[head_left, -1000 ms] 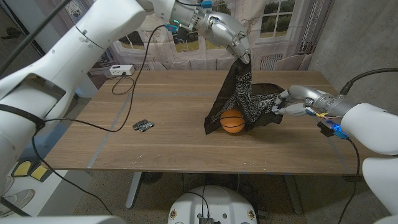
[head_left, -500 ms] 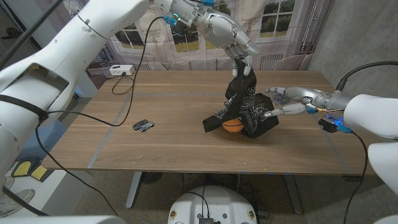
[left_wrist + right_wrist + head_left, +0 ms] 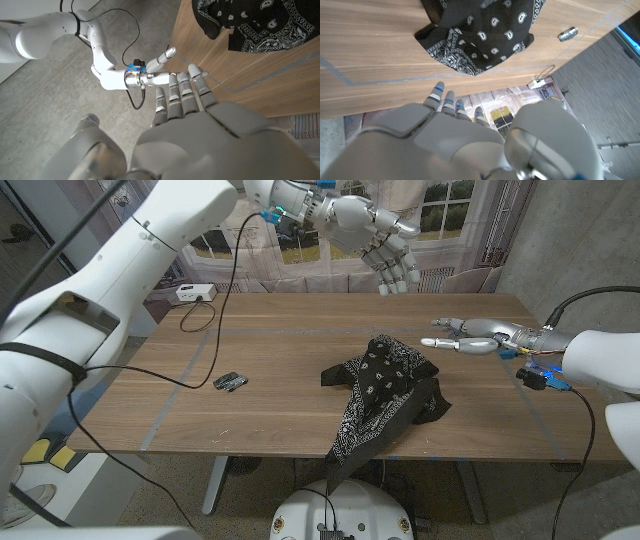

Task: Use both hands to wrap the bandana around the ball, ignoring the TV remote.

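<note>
Both hands empty, fingers spread: left (image 3: 385,245) high, right (image 3: 465,338) beside bandana (image 3: 385,385). Ball hidden underneath, presumably; gather corners evenly, avoid remote (image 3: 229,381).

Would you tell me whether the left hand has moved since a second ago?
Yes. The left hand has let go of the bandana and risen, toward the window.

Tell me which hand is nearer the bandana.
Right. The right hand hovers open just off the bandana, toward the table's right edge. The left hand is raised high above the table's far side, well away from it.
</note>
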